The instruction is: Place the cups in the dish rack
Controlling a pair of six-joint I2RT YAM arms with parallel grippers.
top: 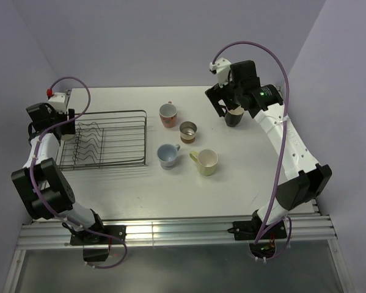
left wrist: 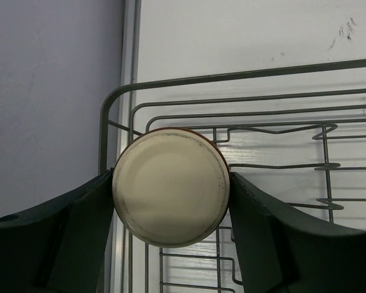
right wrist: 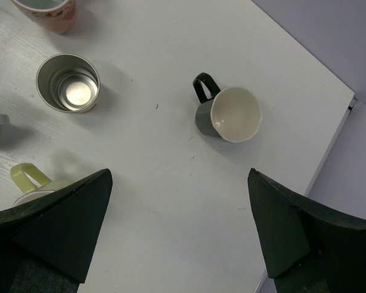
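The dish rack (top: 109,139) lies at the table's left; it also shows in the left wrist view (left wrist: 262,131). My left gripper (top: 65,127) is at its far left corner, shut on an upside-down brown cup (left wrist: 170,186) whose cream base faces the camera, with fingers (left wrist: 79,226) touching both sides. On the table stand the pink cup (top: 168,114), a brown metallic cup (top: 188,130), the light blue mug (top: 167,155) and the pale yellow mug (top: 206,162). My right gripper (top: 226,104) is open, empty and raised over the black cup (right wrist: 228,114).
The table's right edge (right wrist: 335,137) runs close to the black cup. The brown metallic cup (right wrist: 68,82) and the pink cup (right wrist: 48,9) lie left of it in the right wrist view. The wall (left wrist: 48,91) is close to the rack's left end.
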